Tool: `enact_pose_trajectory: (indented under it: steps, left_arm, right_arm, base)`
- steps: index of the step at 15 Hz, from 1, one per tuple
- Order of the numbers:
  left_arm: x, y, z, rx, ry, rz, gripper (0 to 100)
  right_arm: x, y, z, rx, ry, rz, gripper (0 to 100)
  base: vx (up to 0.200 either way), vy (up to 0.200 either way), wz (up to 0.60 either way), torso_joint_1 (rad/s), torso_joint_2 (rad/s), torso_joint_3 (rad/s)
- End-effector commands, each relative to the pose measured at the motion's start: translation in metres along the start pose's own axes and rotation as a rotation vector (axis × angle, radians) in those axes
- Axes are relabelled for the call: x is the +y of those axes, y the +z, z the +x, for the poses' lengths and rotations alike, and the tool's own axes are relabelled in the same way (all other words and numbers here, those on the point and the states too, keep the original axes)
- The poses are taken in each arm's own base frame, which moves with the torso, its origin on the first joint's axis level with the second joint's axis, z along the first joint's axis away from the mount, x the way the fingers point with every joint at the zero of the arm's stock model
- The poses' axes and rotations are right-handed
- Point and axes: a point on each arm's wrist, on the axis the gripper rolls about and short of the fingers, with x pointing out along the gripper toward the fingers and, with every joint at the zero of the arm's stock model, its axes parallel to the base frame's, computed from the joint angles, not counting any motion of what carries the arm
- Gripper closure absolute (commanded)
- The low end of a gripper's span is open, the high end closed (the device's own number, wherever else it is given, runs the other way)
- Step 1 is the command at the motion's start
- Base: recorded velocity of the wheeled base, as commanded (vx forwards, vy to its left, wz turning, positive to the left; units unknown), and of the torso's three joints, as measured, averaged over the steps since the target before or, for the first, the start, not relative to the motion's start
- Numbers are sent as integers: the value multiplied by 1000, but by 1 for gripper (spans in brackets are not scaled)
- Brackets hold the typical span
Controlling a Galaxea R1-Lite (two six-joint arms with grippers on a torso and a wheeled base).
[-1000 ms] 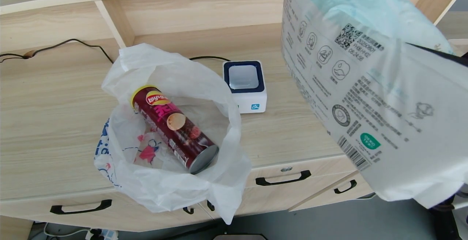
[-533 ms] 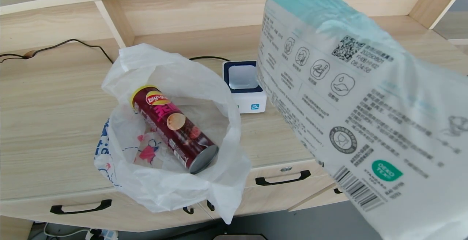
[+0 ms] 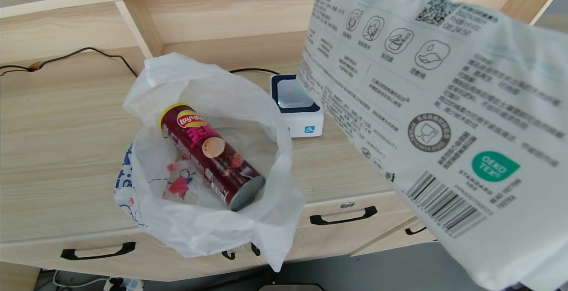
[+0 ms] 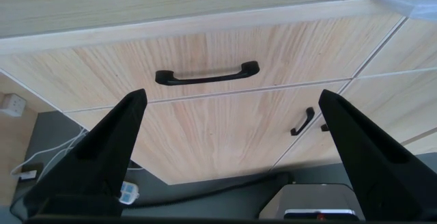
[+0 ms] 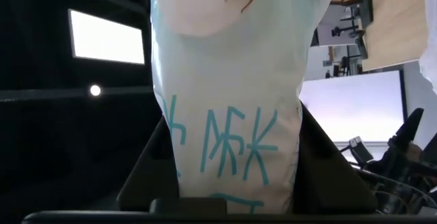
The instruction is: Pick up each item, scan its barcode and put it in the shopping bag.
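Soft plastic pack (image 3: pixel 435 118) shifted left, overlapping boxy white scanner (image 3: pixel 305 124)

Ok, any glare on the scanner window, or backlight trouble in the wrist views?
Head view: the scanner window shows a pale sheen, no hard glare; the pack overlaps its corner. Right wrist view: bright panels behind the pack, dark surround. Left wrist view: drawer evenly lit.

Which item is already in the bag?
The dark red chip can, lying on its side inside the shopping bag. The white pack is held aloft by the right gripper.
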Motion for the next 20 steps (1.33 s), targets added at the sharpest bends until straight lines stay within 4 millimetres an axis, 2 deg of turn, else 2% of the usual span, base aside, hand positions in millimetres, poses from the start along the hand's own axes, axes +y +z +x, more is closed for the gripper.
enact_pose_trajectory:
  steps: [1,5,6,8,10,12,13,14,15,17,18,20]
  left_arm:
    - [0,0,0,1,0,0,0]
    - [0,0,0,1,-2,1,0]
    - [0,0,0,0,0,1,0]
    - [0,0,0,1,0,0,0]
    - [0,0,0,1,0,0,0]
    - [0,0,0,0,0,0,0]
    - [0,0,0,1,0,0,0]
    - [0,0,0,1,0,0,0]
    - [0,0,0,1,0,0,0]
    - [0,0,0,1,0,-2,0]
    - [0,0,0,1,0,-2,0]
    - [0,0,0,1,0,-3,0]
  right_arm:
    - [-8,-2,3,14,-16,17,100]
    - [-11,1,8,12,-18,-16,100]
    - [-11,4,8,12,-18,-74,100]
    - [0,23,1,77,-19,-414,100]
    - [12,32,-15,122,-37,-699,100]
    - [12,51,-29,68,-185,-1037,100]
    - [12,63,-37,62,-299,-1260,100]
    - [16,74,-45,76,-410,-1473,100]
    - [26,82,-47,72,-471,-1589,100]
    - [48,89,-31,38,-518,-1809,100]
    - [54,87,-19,27,-528,-1848,100]
    - [54,72,-2,35,-548,-1805,100]
  base:
    - [0,0,0,0,0,0]
    - [0,0,0,0,0,0]
    - [0,0,0,0,0,0]
    - [0,0,0,0,0,0]
    - [0,0,0,0,0,0]
    - [0,0,0,0,0,0]
    - [0,0,0,0,0,0]
    - [0,0,0,0,0,0]
    - [0,0,0,0,0,0]
    - [0,0,0,0,0,0]
    - [0,0,0,0,0,0]
    - [0,0,0,0,0,0]
